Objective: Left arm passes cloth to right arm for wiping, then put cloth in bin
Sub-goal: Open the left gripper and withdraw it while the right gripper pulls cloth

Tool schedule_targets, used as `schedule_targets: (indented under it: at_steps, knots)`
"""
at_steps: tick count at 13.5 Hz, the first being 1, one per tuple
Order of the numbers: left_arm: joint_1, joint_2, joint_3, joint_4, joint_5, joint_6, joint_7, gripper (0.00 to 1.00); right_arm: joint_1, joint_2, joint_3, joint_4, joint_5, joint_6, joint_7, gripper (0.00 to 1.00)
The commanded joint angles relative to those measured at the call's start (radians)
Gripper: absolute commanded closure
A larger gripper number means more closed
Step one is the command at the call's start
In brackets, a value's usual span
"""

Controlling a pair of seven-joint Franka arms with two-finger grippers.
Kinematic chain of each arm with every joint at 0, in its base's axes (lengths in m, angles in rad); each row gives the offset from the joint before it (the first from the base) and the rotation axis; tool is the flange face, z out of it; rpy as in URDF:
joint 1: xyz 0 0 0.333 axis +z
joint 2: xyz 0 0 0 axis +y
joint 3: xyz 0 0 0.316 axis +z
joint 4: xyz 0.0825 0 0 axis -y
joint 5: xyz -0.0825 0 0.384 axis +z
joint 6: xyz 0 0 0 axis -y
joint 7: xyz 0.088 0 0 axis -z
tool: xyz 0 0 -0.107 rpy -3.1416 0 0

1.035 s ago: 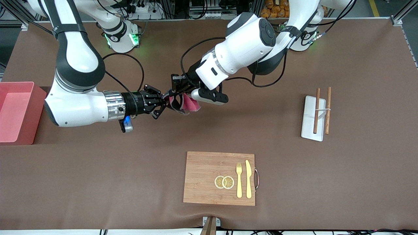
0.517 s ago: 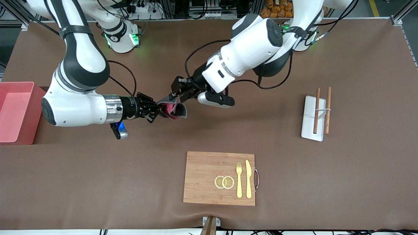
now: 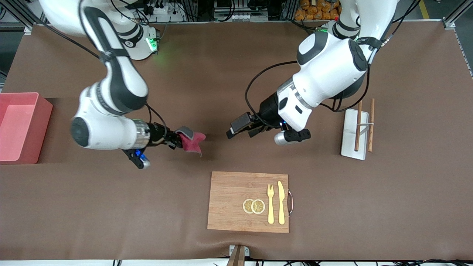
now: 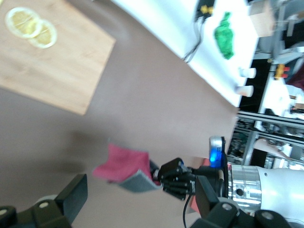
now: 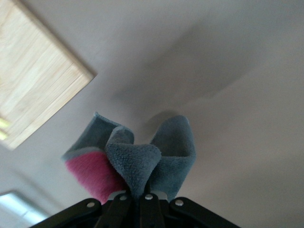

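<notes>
The right gripper (image 3: 176, 139) is shut on the cloth (image 3: 191, 140), which hangs from it over bare table, crimson-pink face showing with a dark grey edge. In the right wrist view the cloth (image 5: 137, 156) bunches out of the closed jaws of the right gripper (image 5: 142, 197). The left gripper (image 3: 238, 129) is open and empty, over the table a hand's width from the cloth toward the left arm's end. The left wrist view shows the cloth (image 4: 121, 164) held by the right gripper (image 4: 178, 183). The salmon-pink bin (image 3: 16, 125) stands at the right arm's end of the table.
A wooden cutting board (image 3: 232, 201) with lemon slices (image 3: 254, 206), a yellow fork (image 3: 270, 203) and knife (image 3: 281, 202) lies nearer the front camera than the cloth. A white tray (image 3: 349, 142) with chopsticks lies toward the left arm's end.
The left gripper has let go of the cloth and drawn back toward its own end. The right gripper has carried the cloth away, lower in the front view.
</notes>
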Motion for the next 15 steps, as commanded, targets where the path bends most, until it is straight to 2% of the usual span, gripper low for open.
schedule_targets:
  at_steps: [1,3,4,8,12,15]
  knots:
    - [0.063,-0.063,-0.001,-0.098,0.055,-0.118,-0.05,0.0,-0.008,0.017,-0.002,-0.018,-0.135,0.022,-0.063,1.0]
    - [0.13,-0.054,-0.003,-0.097,0.197,-0.253,-0.05,0.0,-0.072,0.021,-0.004,-0.07,-0.228,0.068,-0.179,1.0]
    - [0.155,-0.051,-0.003,-0.094,0.278,-0.333,-0.052,0.0,-0.141,0.021,-0.004,-0.1,-0.271,0.092,-0.32,1.0]
    - [0.229,-0.037,0.005,-0.08,0.519,-0.565,-0.046,0.0,-0.38,0.021,-0.005,-0.107,-0.295,0.091,-0.791,1.0]
    - [0.359,-0.058,0.002,-0.023,0.564,-0.622,0.012,0.0,-0.54,0.03,-0.004,-0.083,-0.408,0.146,-1.101,1.0]
    - [0.428,-0.115,0.005,-0.006,0.564,-0.7,0.167,0.0,-0.595,0.019,-0.004,-0.031,-0.483,0.143,-1.202,1.0]
